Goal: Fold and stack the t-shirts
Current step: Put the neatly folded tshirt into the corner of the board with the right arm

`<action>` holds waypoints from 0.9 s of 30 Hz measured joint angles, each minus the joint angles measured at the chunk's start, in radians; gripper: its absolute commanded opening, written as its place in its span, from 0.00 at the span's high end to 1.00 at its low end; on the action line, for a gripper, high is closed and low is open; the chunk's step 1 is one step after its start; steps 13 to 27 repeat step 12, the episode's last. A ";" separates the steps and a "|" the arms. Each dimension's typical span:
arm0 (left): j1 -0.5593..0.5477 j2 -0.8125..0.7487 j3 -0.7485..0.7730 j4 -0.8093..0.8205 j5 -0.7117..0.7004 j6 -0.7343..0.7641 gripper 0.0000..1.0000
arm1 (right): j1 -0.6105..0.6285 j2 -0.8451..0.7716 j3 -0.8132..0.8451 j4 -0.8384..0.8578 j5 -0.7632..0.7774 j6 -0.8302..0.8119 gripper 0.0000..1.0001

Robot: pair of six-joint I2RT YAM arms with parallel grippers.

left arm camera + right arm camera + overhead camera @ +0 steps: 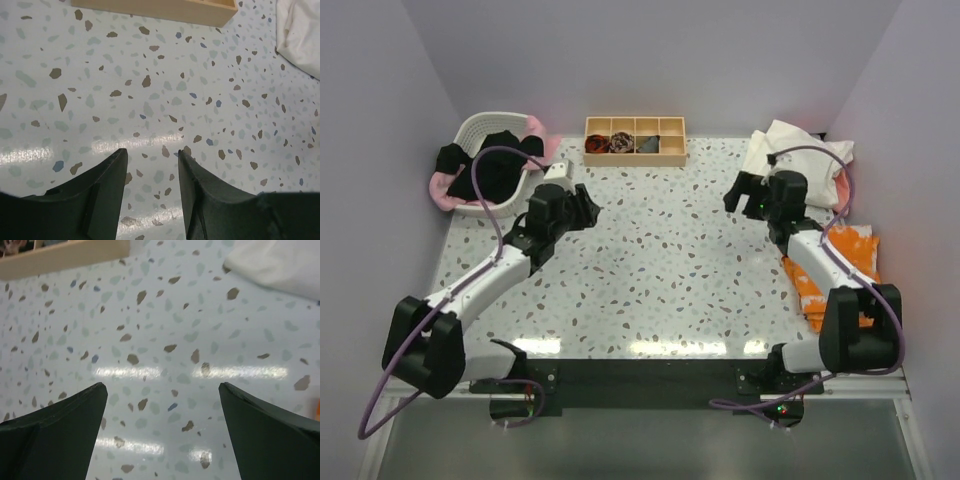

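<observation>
Speckled terrazzo table fills the booth. A cream-white t-shirt lies heaped at its far right corner, and an orange t-shirt lies along the right edge. A black t-shirt and a pink t-shirt spill from the white basket at the far left corner. A wooden tray sits at the far edge. The left gripper hangs partly parted and empty; the right gripper gapes wide, also empty.

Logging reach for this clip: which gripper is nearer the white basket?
Left. The left gripper hovers just right of the white basket; the right gripper is far off, beside the cream-white t-shirt.
</observation>
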 measured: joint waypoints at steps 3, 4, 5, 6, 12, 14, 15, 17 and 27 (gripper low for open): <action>-0.023 -0.066 0.000 -0.020 -0.053 0.008 0.50 | 0.086 -0.049 -0.016 -0.093 -0.005 -0.027 0.01; -0.030 -0.089 0.000 -0.027 -0.068 0.011 0.49 | 0.103 -0.080 -0.031 -0.114 -0.003 -0.035 0.01; -0.036 -0.111 0.000 -0.033 -0.082 0.014 0.49 | 0.115 -0.117 -0.047 -0.135 -0.002 -0.043 0.01; -0.040 -0.134 0.000 -0.038 -0.095 0.015 0.49 | 0.125 -0.155 -0.063 -0.152 -0.002 -0.051 0.01; -0.042 -0.282 0.000 -0.095 -0.164 0.036 0.45 | 0.197 -0.395 -0.122 -0.221 0.020 -0.114 0.01; -0.042 -0.282 0.000 -0.095 -0.164 0.036 0.45 | 0.197 -0.395 -0.122 -0.221 0.020 -0.114 0.01; -0.042 -0.282 0.000 -0.095 -0.164 0.036 0.45 | 0.197 -0.395 -0.122 -0.221 0.020 -0.114 0.01; -0.042 -0.282 0.000 -0.095 -0.164 0.036 0.45 | 0.197 -0.395 -0.122 -0.221 0.020 -0.114 0.01; -0.042 -0.282 0.000 -0.095 -0.164 0.036 0.45 | 0.197 -0.395 -0.122 -0.221 0.020 -0.114 0.01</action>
